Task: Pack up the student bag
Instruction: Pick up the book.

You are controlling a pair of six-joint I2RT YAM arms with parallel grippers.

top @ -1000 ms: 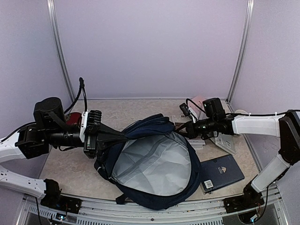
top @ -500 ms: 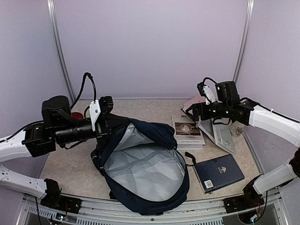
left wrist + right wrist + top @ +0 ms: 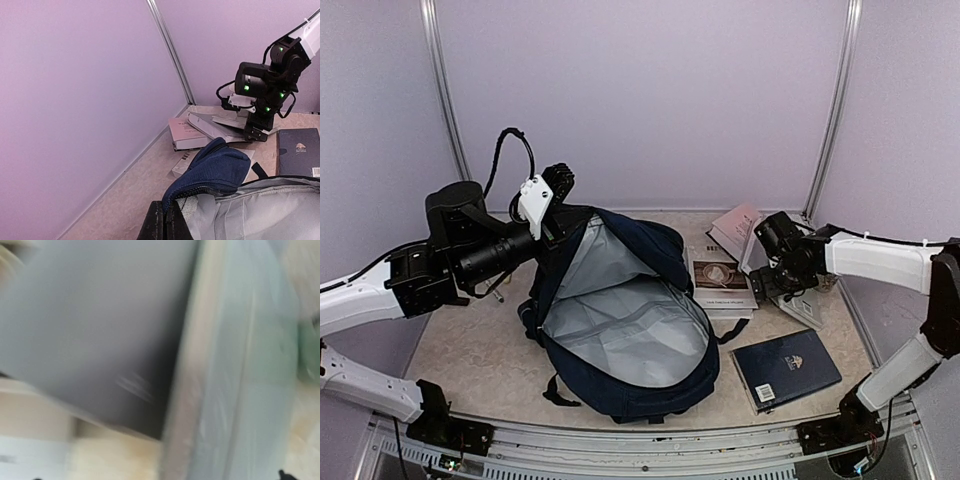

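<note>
Several books (image 3: 723, 283) lie right of the student bag (image 3: 620, 330). The left gripper (image 3: 165, 212), clamped on its rim, has risen; the right gripper (image 3: 255, 132) has dropped among the books, its jaws wide open.

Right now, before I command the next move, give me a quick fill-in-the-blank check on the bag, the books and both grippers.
1. The left gripper is shut on the rim of the large dark navy fabric backpack, holding it open to show its light ____ lining.
2. The flat hardcover book lying to the right of the backpack is ____ in colour.
3. The right gripper is at the pale books in the table's far ____ corner.

Missing words: grey; navy; right.
</note>
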